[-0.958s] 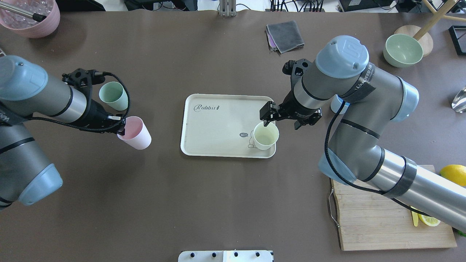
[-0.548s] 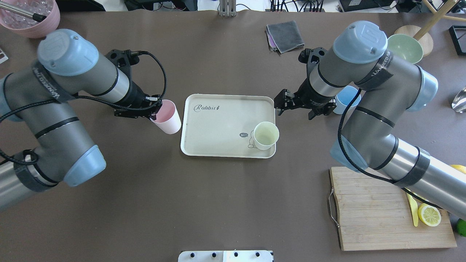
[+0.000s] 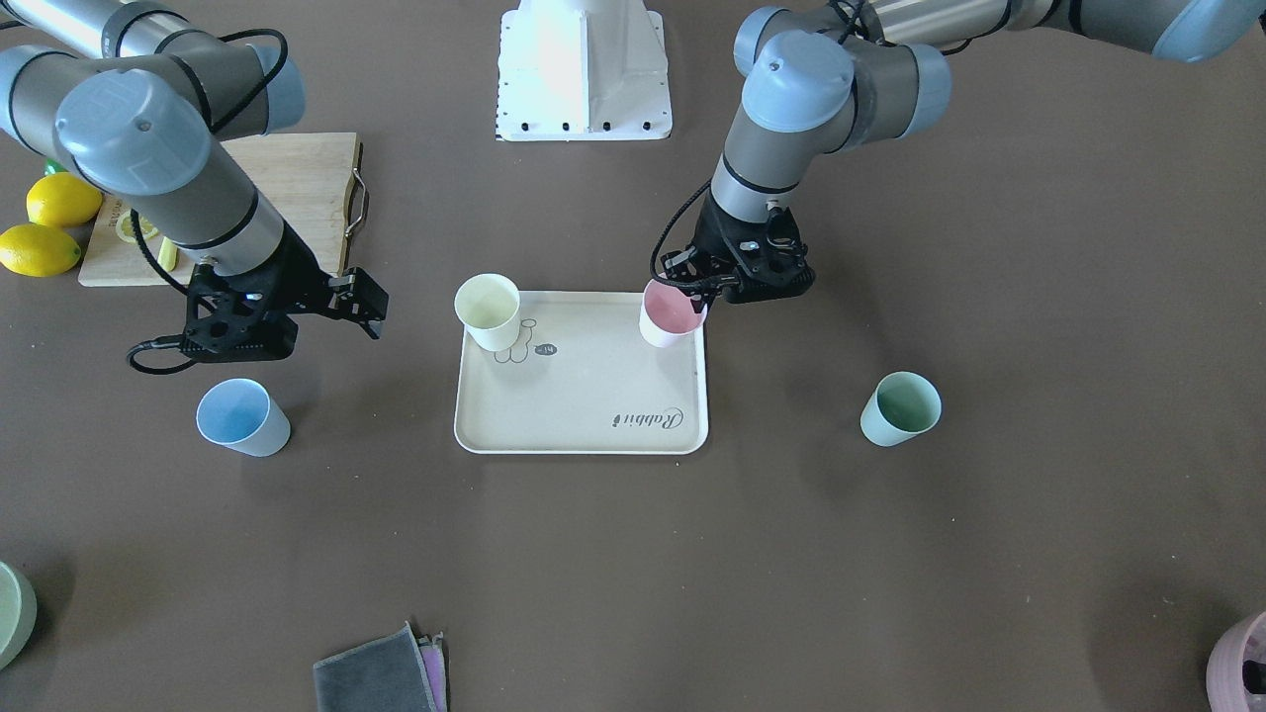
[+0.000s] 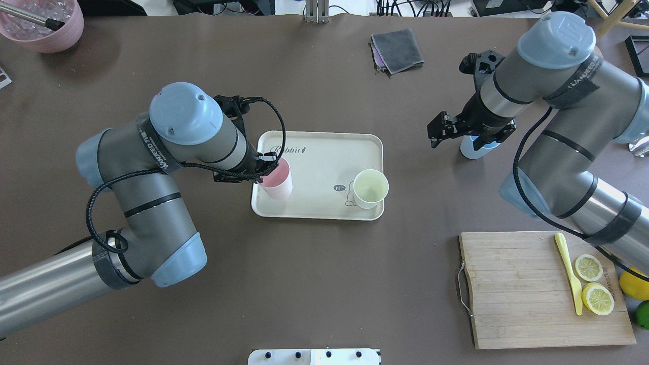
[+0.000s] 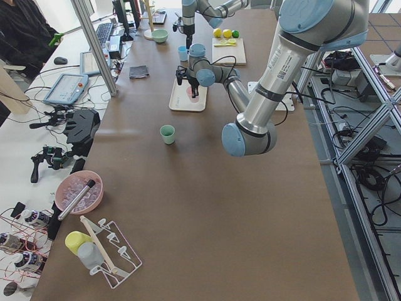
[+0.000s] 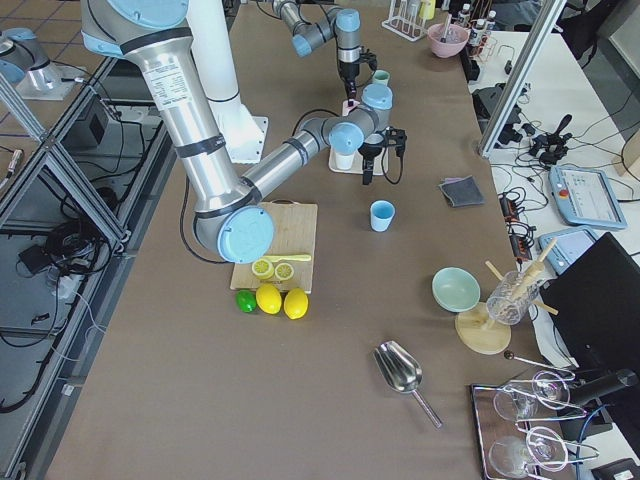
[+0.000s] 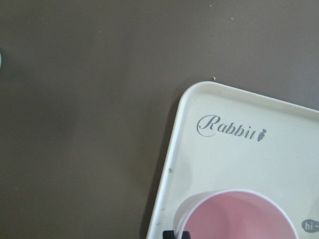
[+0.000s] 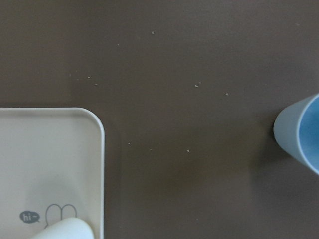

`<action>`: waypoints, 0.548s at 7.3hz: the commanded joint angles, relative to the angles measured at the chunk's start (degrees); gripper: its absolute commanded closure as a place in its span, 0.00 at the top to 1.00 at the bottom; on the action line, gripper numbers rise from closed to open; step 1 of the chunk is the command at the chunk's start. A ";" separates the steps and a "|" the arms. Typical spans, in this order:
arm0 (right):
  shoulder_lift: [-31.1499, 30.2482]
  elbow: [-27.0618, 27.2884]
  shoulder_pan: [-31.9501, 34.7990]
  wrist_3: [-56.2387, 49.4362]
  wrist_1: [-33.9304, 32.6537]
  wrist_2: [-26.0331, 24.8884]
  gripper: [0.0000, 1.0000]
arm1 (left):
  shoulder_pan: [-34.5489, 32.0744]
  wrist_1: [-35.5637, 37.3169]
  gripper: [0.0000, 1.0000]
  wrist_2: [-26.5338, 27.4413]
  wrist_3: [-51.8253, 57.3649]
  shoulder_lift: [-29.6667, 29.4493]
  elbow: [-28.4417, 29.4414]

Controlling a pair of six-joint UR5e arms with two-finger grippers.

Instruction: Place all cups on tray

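Note:
The beige tray [image 4: 319, 162] lies mid-table. The pale yellow cup [image 4: 371, 188] stands on its right front corner. My left gripper [image 4: 266, 170] is shut on the rim of the pink cup [image 4: 278, 185], holding it upright over the tray's left front corner; I cannot tell whether it touches the tray. My right gripper [image 4: 437, 133] is open and empty, right of the tray and beside the light blue cup [image 4: 474, 148], which stands on the table. The mint green cup [image 3: 900, 408] stands on the table on my left, hidden in the overhead view by my left arm.
A wooden cutting board [image 4: 517, 289] with lemon slices and a yellow knife lies at the front right, with whole lemons [image 3: 49, 222] beside it. A grey cloth [image 4: 397, 49] lies at the far middle. A mauve pot [image 4: 43, 23] stands at the far left corner.
My left gripper carried the pink cup right, from beside the mint green cup to the tray. My right gripper left the yellow cup and moved away right toward the blue cup.

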 commanded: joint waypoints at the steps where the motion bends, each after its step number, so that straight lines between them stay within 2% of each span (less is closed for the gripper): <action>1: -2.71 -0.39 3.24 -5.66 -0.12 0.77 1.00 | 2.37 -0.05 0.00 3.10 -1.62 -1.01 0.85; 2: -3.50 -0.74 3.95 -6.80 -0.04 0.86 1.00 | 2.38 -0.05 0.20 3.19 -1.89 -1.10 1.29; 3: -3.60 -1.61 4.91 -8.30 0.05 0.86 1.00 | 2.38 0.03 0.54 3.19 -2.25 -1.10 1.29; 4: -3.51 -3.54 5.79 -9.79 0.40 0.77 1.00 | 2.38 -0.05 0.72 4.23 -2.51 -1.19 1.38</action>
